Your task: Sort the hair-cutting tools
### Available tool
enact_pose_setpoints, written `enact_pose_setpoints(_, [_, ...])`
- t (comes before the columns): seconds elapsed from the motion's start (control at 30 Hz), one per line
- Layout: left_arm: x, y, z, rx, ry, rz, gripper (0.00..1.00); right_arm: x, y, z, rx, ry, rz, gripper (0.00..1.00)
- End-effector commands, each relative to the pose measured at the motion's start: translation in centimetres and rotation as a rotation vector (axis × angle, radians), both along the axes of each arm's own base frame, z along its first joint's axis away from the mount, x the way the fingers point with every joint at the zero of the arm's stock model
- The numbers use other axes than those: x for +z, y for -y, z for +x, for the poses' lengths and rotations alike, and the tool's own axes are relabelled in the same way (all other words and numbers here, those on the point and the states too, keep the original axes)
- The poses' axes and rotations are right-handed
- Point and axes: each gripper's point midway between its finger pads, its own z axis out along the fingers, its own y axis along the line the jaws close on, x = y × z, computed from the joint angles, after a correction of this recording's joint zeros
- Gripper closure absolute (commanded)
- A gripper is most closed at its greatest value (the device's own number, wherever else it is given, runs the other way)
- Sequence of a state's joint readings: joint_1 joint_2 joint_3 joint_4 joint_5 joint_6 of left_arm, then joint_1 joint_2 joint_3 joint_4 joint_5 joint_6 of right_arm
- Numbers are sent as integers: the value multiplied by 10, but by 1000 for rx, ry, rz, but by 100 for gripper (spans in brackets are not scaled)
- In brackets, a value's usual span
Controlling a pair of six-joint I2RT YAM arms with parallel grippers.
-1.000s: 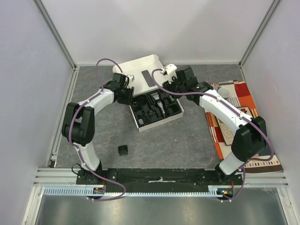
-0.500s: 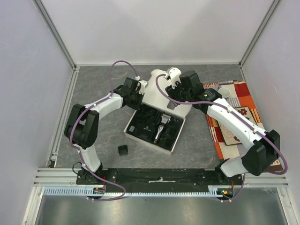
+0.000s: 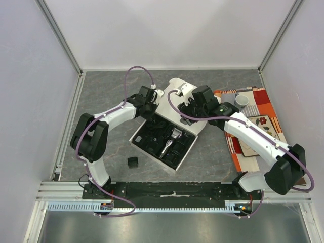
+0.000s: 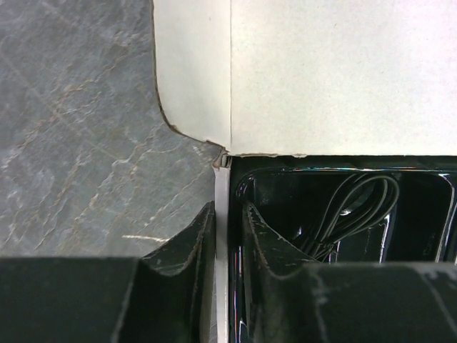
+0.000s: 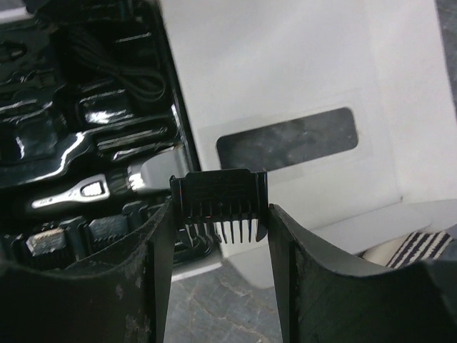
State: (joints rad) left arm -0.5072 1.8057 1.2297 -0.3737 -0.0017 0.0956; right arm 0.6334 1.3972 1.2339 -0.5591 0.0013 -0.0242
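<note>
The white box (image 3: 164,109) is sitting turned farther round and nearer the arm bases than half a second ago, with the left gripper (image 4: 227,214) pinching its side wall. The right gripper (image 5: 221,209) is squeezing a comb attachment (image 5: 219,191) just over the box, and the hair clipper (image 3: 171,140) is lying inside it. In the top view the wrists are hiding both sets of fingers.

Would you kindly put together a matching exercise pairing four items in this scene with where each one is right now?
Things:
1. comb attachment
2. white box, at its side wall
3. grey cup
4. small black block

Places:
A. on the patterned mat
B. alone on the grey table, apart from the box
C. between the fingers of the left gripper
D. between the fingers of the right gripper

Pairs: 1-D, 2-C, 3-A, 4-B
</note>
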Motion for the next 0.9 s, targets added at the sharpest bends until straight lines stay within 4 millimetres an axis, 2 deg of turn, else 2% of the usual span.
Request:
enact_pose_setpoints(0.0, [18, -14, 20, 67, 62, 62, 71, 1, -7, -29, 59, -33, 29, 52])
enact_pose_setpoints(0.07, [22, -10, 21, 83, 57, 41, 61, -8, -9, -36, 79, -62, 5, 52])
enact_pose_setpoints(0.17, [34, -5, 19, 93, 55, 6, 53, -20, -12, -42, 100, -90, -21, 51])
enact_pose_setpoints(0.2, [44, -4, 20, 97, 72, -14, 51, -22, -12, -40, 103, -86, -33, 50])
enact_pose_setpoints(0.3, [56, -2, 19, 111, 88, -38, 48, -31, -12, -37, 113, -86, -65, 50])
enact_pose_setpoints(0.4, [75, -8, 23, 173, 116, -43, 45, -37, -14, -34, 126, -92, -81, 50])
enact_pose_setpoints(0.43, [76, -22, 21, 227, 110, 13, 45, -42, -15, -34, 135, -100, -90, 50])
enact_pose_setpoints(0.47, [88, -25, 23, 303, 104, 2, 45, -45, -17, -33, 140, -101, -94, 50])
enact_pose_setpoints(0.53, [91, -36, 8, 398, 34, 31, 46, -55, -15, -30, 142, -105, -129, 50])
enact_pose_setpoints(0.6, [97, -37, -7, 418, 10, -3, 47, -62, -16, -29, 144, -108, -147, 49])
enact_pose_setpoints(0.63, [85, -39, -22, 428, -37, -18, 47, -66, -16, -29, 149, -115, -156, 50])
enact_pose_setpoints(0.67, [100, -42, -30, 438, -7, -56, 47, -67, -17, -28, 155, -113, -161, 50])
enact_pose_setpoints(0.73, [96, -51, -47, 447, -15, -63, 47, -72, -16, -28, 165, -120, -176, 49])
enact_pose_setpoints(0.77, [109, -54, -55, 447, 14, -89, 47, -74, -15, -29, 168, -123, -182, 49])
enact_pose_setpoints(0.8, [113, -57, -61, 442, 21, -104, 47, -74, -14, -30, 173, -121, -185, 49])
enact_pose_setpoints(0.83, [106, -59, -72, 422, 1, -105, 47, -77, -15, -34, 189, -132, -182, 49])
enact_pose_setpoints(0.87, [107, -60, -77, 419, 8, -113, 47, -80, -16, -37, 204, -138, -183, 49])
